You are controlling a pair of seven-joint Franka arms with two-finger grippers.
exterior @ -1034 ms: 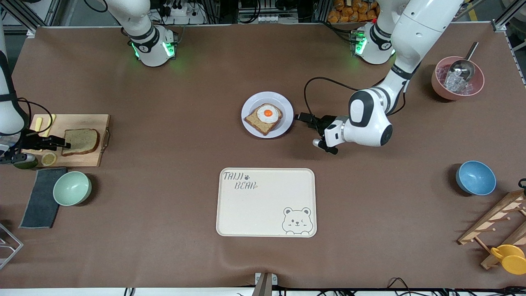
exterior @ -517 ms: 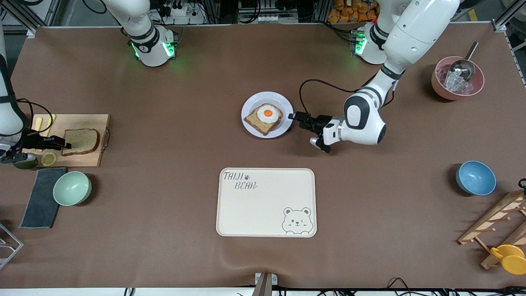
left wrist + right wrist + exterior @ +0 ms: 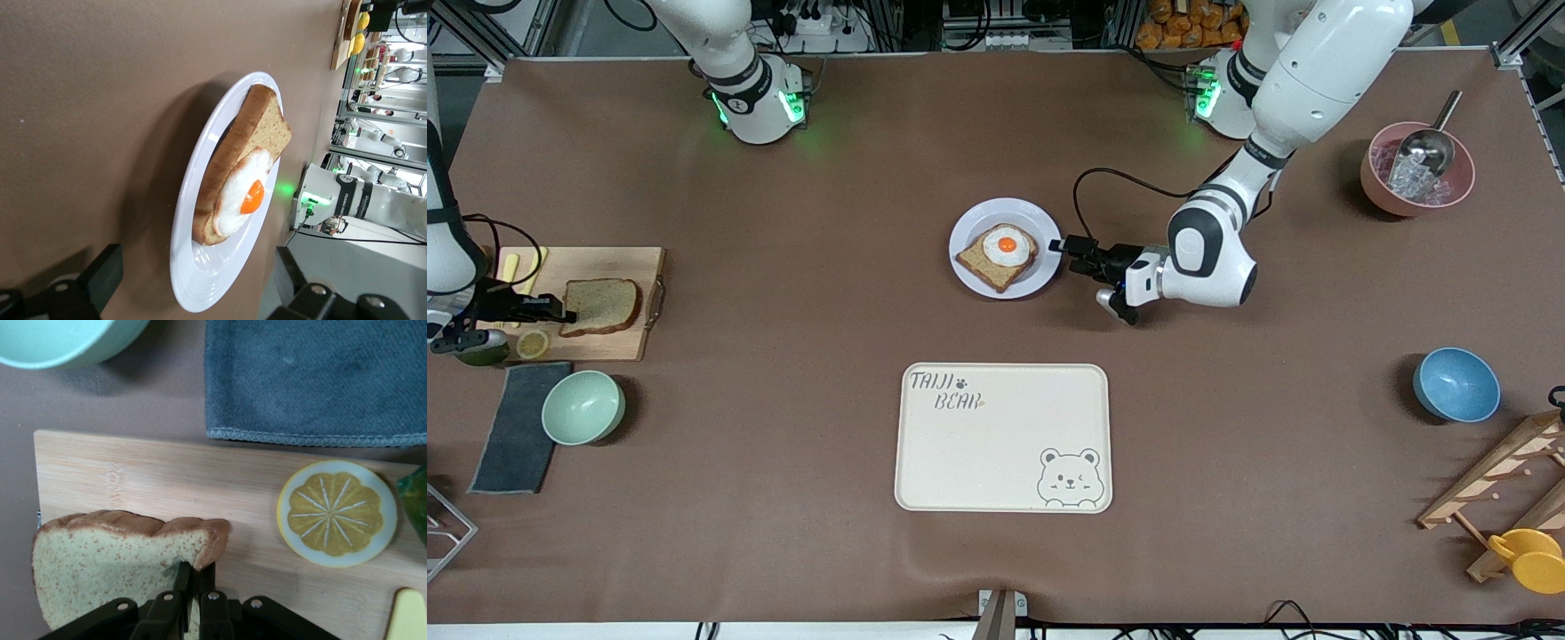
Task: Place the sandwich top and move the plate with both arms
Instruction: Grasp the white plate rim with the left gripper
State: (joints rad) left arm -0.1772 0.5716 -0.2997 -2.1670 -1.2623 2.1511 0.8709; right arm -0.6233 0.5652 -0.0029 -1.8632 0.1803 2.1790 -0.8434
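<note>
The sandwich top (image 3: 600,307), a plain brown bread slice, lies on a wooden cutting board (image 3: 627,267) at the right arm's end of the table. My right gripper (image 3: 562,309) is shut on its crust edge; the right wrist view shows the fingers (image 3: 189,577) pinching the slice (image 3: 100,553). The pale plate (image 3: 971,227) sits mid-table and carries a bread slice topped with a fried egg (image 3: 1000,253). My left gripper (image 3: 1062,247) is low at the plate's rim, open. In the left wrist view the rim (image 3: 213,280) lies between its spread fingers (image 3: 100,273), untouched.
A cream bear tray (image 3: 996,444) lies nearer the camera than the plate. A green bowl (image 3: 583,406), grey towel (image 3: 516,427) and lemon slice (image 3: 337,513) are by the board. A blue bowl (image 3: 1456,384), pink bowl with scoop (image 3: 1416,169) and wooden rack (image 3: 1503,484) stand at the left arm's end.
My left gripper has moved toward the plate, and its open fingers now reach the rim. The right gripper and the bread slice have barely moved.
</note>
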